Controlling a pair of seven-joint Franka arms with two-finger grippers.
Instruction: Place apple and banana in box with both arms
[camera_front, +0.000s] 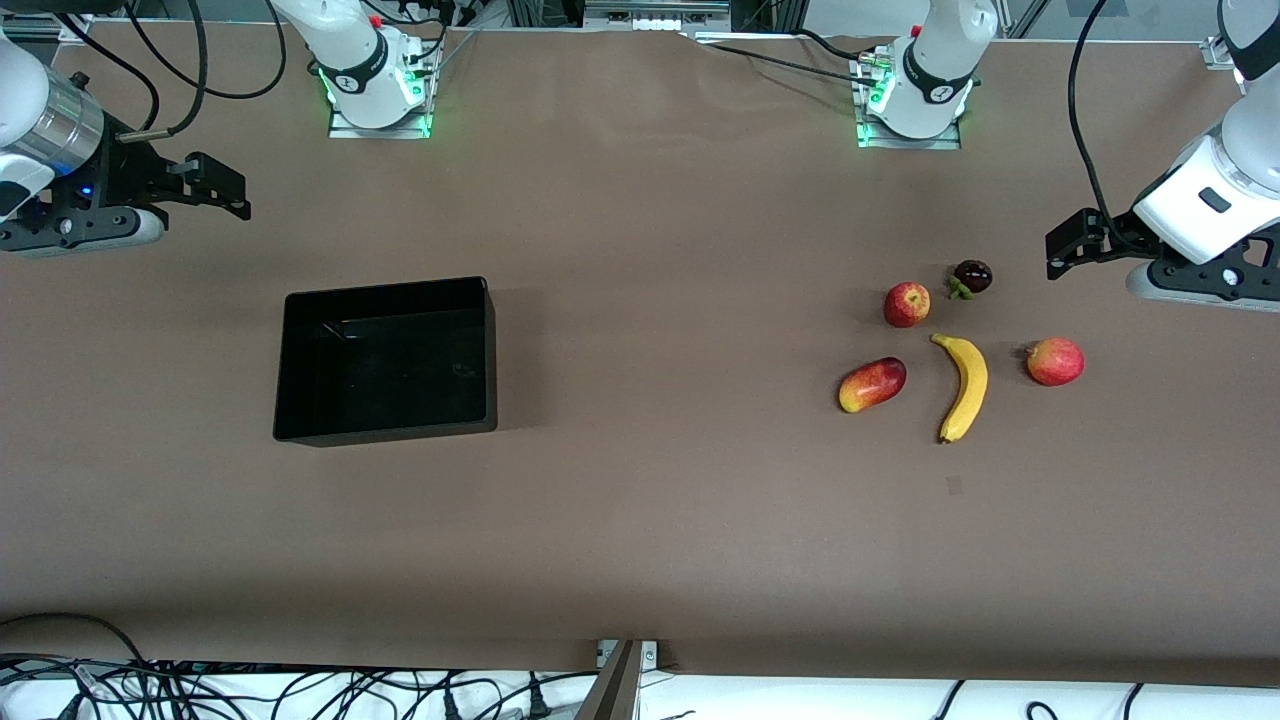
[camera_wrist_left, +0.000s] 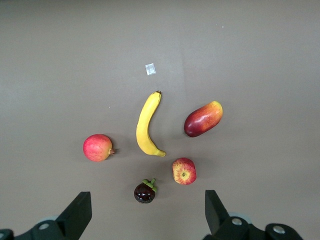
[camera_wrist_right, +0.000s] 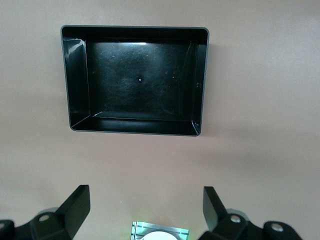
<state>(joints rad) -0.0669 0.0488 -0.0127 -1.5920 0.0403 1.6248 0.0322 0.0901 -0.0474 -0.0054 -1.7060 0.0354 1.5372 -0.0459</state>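
Two task fruits lie toward the left arm's end of the table, well apart from the box (camera_front: 388, 360), which sits empty toward the right arm's end.

The banana (camera_front: 963, 386) lies flat and is taken as landmark. Its long axis runs roughly toward and away from the front camera, dark tip at the nearer end, the curve bowing toward the left arm's end. Judged light and fairly stiff with smooth skin; a grip across the thick middle, jaws square to the long axis, looks soundest.

The apple (camera_front: 906, 304) rests farther from the front camera than the banana's stem, apart from it. Judged firm, round and liable to roll; a hold across its widest girth suits it.

Three other fruits lie around the banana: a mango (camera_front: 871, 385) beside it, a red-orange fruit (camera_front: 1055, 361) beside it toward the left arm's end, and a dark fruit (camera_front: 972, 277) just beside the apple.

The left gripper (camera_wrist_left: 145, 212) hangs over bare table near the fruit cluster, jaws wide, empty. The right gripper (camera_wrist_right: 145, 207) waits near the box, jaws wide, empty.
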